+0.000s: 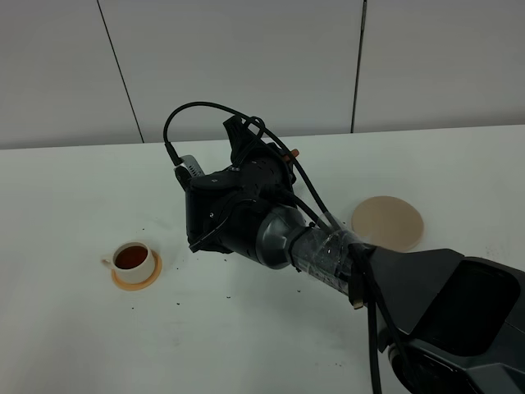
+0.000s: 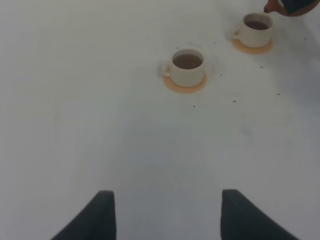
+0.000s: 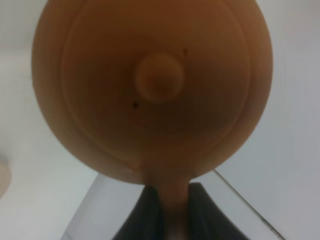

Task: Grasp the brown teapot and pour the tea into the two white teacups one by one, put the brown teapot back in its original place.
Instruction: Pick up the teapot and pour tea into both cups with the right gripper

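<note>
At the lower left of the overhead view, a white teacup [image 1: 134, 260] full of dark tea [image 1: 130, 258] sits on its orange saucer [image 1: 136, 272] on the white surface [image 1: 74, 189]. The left end effector [image 2: 167, 212] hangs above bare surface, fingers well apart, nothing between them. In its wrist view a second teacup [image 2: 256, 30] stands at upper right, with the brown teapot's spout just above its rim. In the overhead view the right arm [image 1: 271, 222] hides that cup. The right end effector [image 3: 170, 212] is clamped on the handle of the brown teapot [image 3: 152, 90], whose knobbed lid fills that wrist view. Right of centre, the beige coaster [image 1: 387, 222] lies bare.
</note>
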You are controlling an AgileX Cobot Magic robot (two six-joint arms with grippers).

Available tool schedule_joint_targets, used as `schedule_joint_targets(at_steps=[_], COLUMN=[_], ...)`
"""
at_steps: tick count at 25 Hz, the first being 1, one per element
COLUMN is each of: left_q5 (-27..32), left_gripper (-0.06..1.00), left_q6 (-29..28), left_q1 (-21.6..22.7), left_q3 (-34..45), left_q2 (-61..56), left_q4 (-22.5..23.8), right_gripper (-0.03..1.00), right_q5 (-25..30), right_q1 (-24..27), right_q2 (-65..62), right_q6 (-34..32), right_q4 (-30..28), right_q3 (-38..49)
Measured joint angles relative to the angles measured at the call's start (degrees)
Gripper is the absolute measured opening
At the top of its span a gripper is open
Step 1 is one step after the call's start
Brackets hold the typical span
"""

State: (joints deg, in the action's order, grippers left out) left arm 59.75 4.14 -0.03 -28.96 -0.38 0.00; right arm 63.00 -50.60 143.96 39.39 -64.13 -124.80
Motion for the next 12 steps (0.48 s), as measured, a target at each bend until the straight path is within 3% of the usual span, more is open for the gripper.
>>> schedule_joint_targets(at_steps=[12], left_q5=[0.0], left_gripper=[0.53], left_q6=[0.0], left_q1=[0.0], left_q3=[0.0], left_q2=[0.0], left_q4=[0.0], right_gripper=[0.09], right_q5=[0.0], right_q1=[0.0], right_q2=[0.0], right_q6=[0.0], right_q4=[-0.2], right_q3=[0.0])
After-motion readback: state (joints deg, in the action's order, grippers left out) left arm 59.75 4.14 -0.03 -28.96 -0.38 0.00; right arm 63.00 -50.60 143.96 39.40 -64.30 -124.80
